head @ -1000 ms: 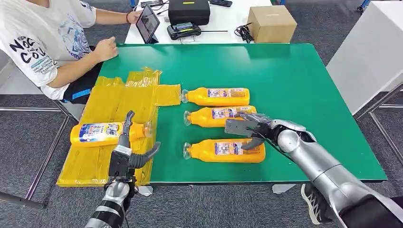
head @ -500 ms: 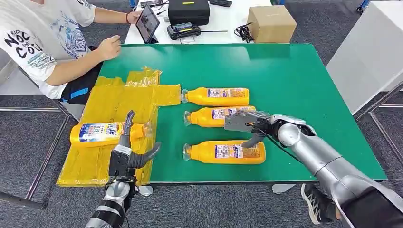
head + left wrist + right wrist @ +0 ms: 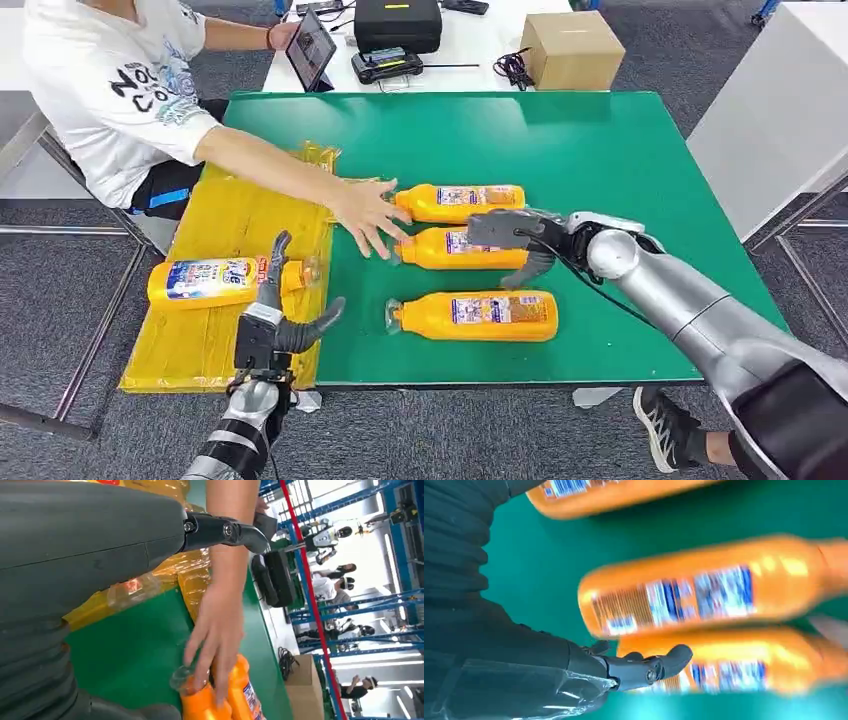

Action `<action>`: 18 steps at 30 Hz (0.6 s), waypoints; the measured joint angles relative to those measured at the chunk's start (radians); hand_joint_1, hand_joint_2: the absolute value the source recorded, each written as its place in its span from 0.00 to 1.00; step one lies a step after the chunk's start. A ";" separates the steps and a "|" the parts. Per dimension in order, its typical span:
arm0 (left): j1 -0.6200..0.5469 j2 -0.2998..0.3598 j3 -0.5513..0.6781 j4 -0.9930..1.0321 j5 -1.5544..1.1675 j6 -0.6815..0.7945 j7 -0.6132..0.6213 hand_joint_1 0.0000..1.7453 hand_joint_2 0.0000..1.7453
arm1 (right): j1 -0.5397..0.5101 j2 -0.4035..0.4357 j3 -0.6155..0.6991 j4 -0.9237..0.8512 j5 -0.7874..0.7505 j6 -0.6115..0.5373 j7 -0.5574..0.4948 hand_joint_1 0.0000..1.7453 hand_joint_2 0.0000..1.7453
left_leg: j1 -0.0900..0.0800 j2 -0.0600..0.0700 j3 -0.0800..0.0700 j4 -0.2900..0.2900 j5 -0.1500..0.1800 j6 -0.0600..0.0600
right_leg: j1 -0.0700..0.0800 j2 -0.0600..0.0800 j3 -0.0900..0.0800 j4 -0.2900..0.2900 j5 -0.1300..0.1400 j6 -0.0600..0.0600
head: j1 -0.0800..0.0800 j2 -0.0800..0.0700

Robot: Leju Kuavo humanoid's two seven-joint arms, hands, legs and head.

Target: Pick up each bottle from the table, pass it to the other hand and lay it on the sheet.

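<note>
**Person's hand among the bottles**

While a person's hand [image 3: 368, 215] reaches across the yellow sheet [image 3: 232, 262] to the bottle necks, the right robot hand [image 3: 512, 243] hovers spread and empty over the middle bottle [image 3: 452, 248]. Far bottle [image 3: 460, 203] and near bottle [image 3: 475, 315] lie on the green surface [image 3: 600, 160]. Left robot hand [image 3: 278, 320] is open at the near edge, beside the delivered bottle [image 3: 215, 280] lying on the sheet.

Robot lab, blue racking [image 3: 385, 600], green test table [image 3: 600, 160]
</note>
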 measured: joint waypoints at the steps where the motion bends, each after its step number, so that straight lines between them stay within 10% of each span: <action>1: 0.001 0.000 0.000 -0.003 -0.002 0.000 0.001 0.00 1.00 | -0.006 -0.007 0.000 -0.012 -0.005 -0.007 -0.001 0.00 1.00 | 0.000 0.000 0.000 0.000 0.000 0.000 | 0.000 0.000 0.000 0.000 0.000 0.000 | 0.000 0.000; 18: 0.003 -0.003 0.003 -0.005 -0.035 0.005 0.006 0.00 1.00 | 0.148 0.047 0.061 -0.076 0.180 -0.103 -0.065 0.00 1.00 | 0.000 0.000 0.000 0.000 0.000 0.000 | 0.000 0.000 0.000 0.000 0.000 0.000 | 0.000 0.000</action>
